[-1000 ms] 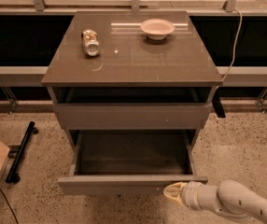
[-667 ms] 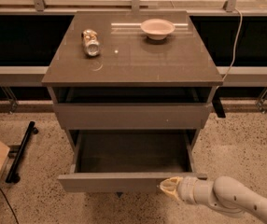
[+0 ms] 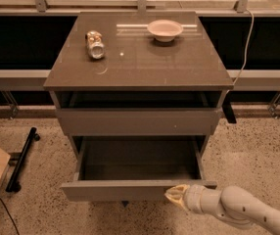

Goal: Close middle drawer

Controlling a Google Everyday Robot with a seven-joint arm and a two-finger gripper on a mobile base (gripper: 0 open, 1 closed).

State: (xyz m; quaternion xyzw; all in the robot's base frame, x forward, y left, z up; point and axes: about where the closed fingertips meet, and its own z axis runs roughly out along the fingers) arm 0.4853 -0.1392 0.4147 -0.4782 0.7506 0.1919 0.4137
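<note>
Speckled floor (image 3: pixel 257 146) surrounds the cabinet (image 3: pixel 140 62); closed end effector (image 3: pixel 175 196) sits at the open middle drawer (image 3: pixel 115 190) front.

Open floor (image 3: pixel 257 151) right of cabinet (image 3: pixel 145 70); pincer (image 3: pixel 175 196) at middle drawer (image 3: pixel 120 190) front.

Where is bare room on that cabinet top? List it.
Free: the front half of the grey-brown cabinet top, before the crushed silver can and the white bowl; also between them. Crowded: the right front of the open middle drawer, where the cream gripper sits.
</note>
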